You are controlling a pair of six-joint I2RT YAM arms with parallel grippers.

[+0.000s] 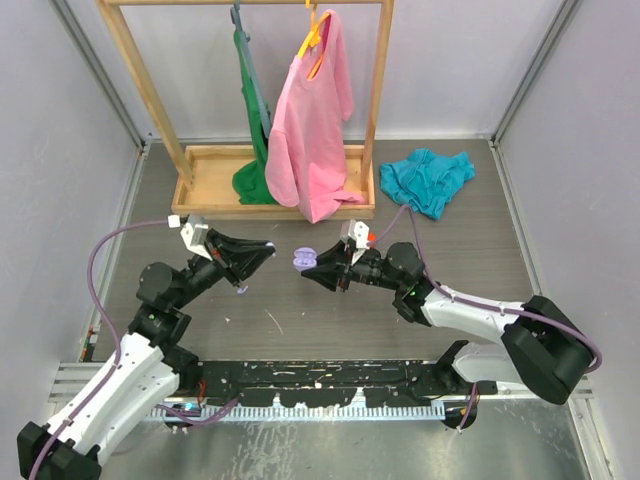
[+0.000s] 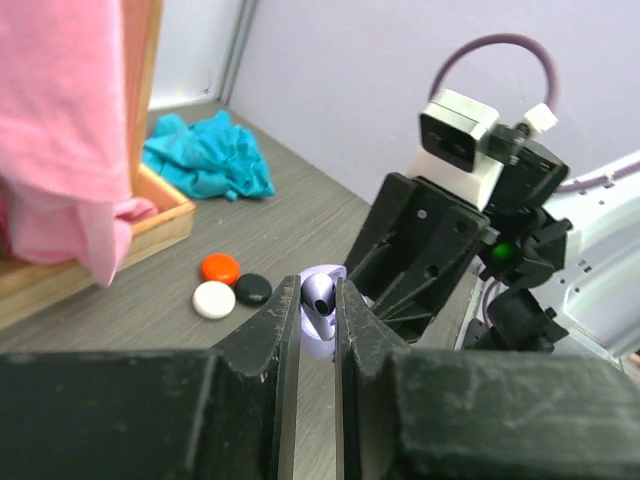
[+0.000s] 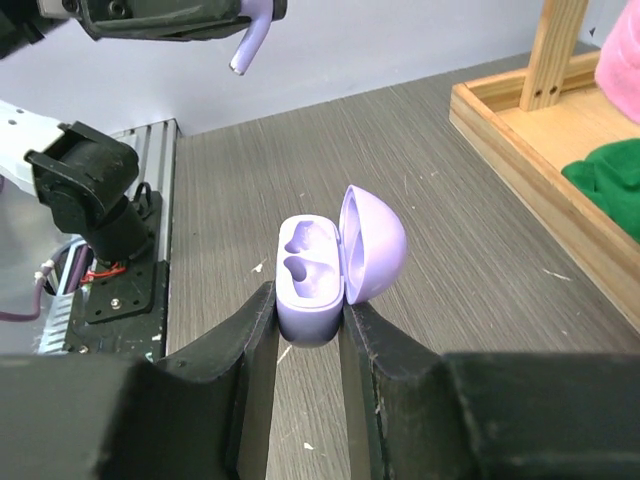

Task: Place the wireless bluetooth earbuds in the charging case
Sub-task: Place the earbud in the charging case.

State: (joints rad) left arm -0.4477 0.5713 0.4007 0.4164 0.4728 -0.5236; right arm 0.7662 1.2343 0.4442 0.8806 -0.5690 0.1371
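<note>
- The left tool (image 2: 318, 322) is pinched narrow on a lilac earbud (image 2: 320, 303) with its stem hanging down. With so slight a grip, the bud could twist or drop short of the sockets.
- The right tool (image 3: 308, 305) clamps the charging case (image 3: 305, 265) by its sides, lid (image 3: 375, 245) open and both sockets empty. A skewed approach might knock the lid.
- Both arms reach high over the counter (image 3: 450, 230), the tools nearly tip to tip. The earbud sits ahead of and above the right tool.
</note>
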